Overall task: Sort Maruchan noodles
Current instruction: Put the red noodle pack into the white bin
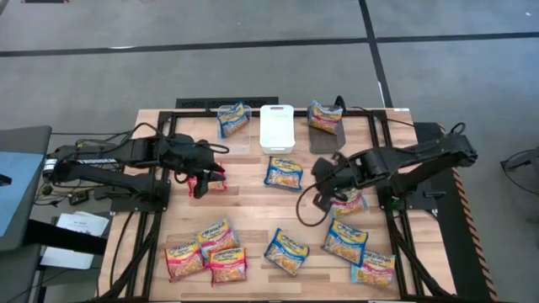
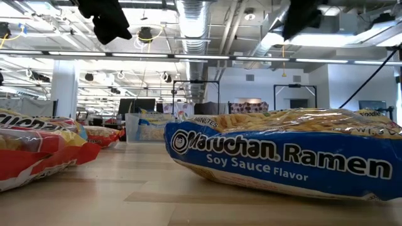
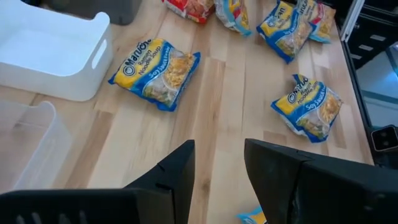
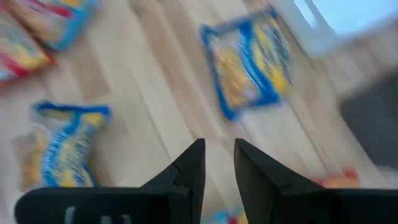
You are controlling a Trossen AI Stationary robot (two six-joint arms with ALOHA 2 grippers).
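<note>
Fingers of the left gripper (image 3: 217, 180) stand slightly parted with nothing visible between them; the right gripper (image 4: 217, 171) likewise, over a pink packet. Noodle packets (image 1: 284, 172) lie scattered, two sitting in bins (image 1: 234, 126). Right wrist view is blurred.

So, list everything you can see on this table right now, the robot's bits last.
Packets: about eleven; yellow with blue, red or pink trim; one in each end bin, the rest spread on the table.
Bins: three; clear bin, white bin, grey bin; a row at the far edge.
Table: one; light wood.
Left claw: one; dark; at a red packet, left side.
Right claw: one; dark; over a pink packet, right of centre.
</note>
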